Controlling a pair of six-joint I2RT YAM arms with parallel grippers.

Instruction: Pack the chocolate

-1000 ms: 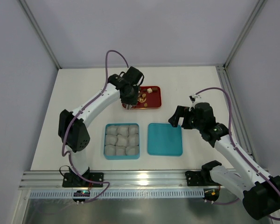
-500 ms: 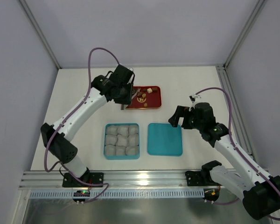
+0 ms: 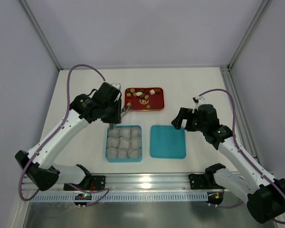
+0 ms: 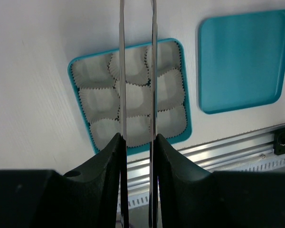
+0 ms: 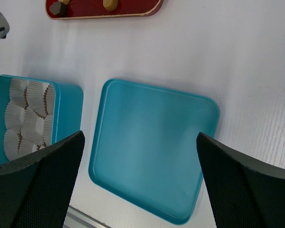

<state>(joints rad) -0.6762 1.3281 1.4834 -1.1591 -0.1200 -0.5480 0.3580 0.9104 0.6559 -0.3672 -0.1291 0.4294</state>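
Observation:
The chocolate (image 3: 143,98) lies as small brown, tan and cream pieces on the red tray (image 3: 161,100); two pieces (image 5: 110,4) show at the top of the right wrist view. My left gripper (image 3: 113,115) (image 4: 137,137) is shut on thin metal tweezers (image 4: 122,71) that slant away from the far left corner of the teal box (image 3: 108,142) toward the red tray. Their tips run off the top of the left wrist view, so whether they hold a piece is hidden. The box holds white paper cups (image 4: 137,97). My right gripper (image 3: 179,118) (image 5: 140,137) hangs open above the lid.
The teal lid (image 3: 167,141) (image 4: 240,61) (image 5: 152,147) lies flat just right of the box. A metal rail (image 3: 142,180) runs along the near table edge. White walls and frame posts close in the table on three sides.
My left arm has swung back from over the red tray toward me and to the left, bringing the tweezers to the box's far left corner. The right arm has not moved.

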